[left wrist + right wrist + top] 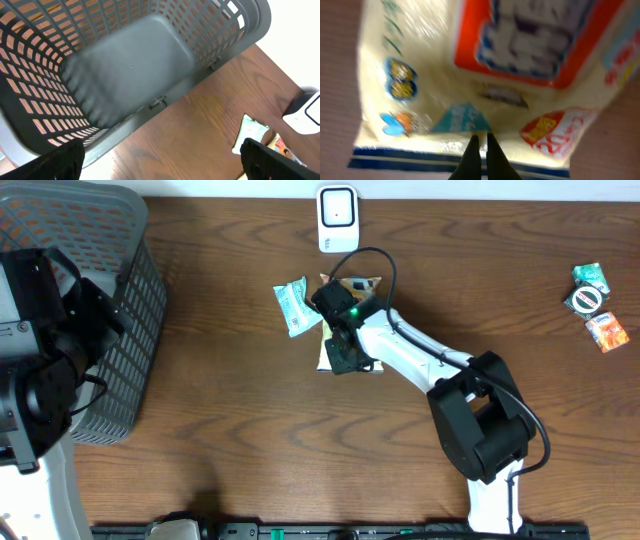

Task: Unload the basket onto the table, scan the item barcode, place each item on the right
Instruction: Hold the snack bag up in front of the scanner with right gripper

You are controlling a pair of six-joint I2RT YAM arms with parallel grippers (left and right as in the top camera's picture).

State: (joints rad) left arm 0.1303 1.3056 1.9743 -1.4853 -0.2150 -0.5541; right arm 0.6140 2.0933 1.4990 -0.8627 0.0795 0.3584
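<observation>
"Bag (420, 60): location?" (Inspector)

"On the table just below the scanner (337, 218), under the right gripper (481, 142). A green pouch (293, 305) lies against its left edge." (Assistant)

"Gripper states?"

"Right fingers together, tips at the bag's lower seam; I cannot tell whether any film is nipped. Left gripper (162, 167) apart, over the basket (130, 75), well left of the scanner."

"Markings?"

"A red-orange panel with white and blue characters, small badges, a blue stripe at the seam. All blurred, little legible. No barcode shows."

"Risks?"

"Judged: closed tips on slick film may slip or crumple it. A push could shove the pouch. If the code sits underneath, the scanner will not read it unless the bag is turned."
</observation>
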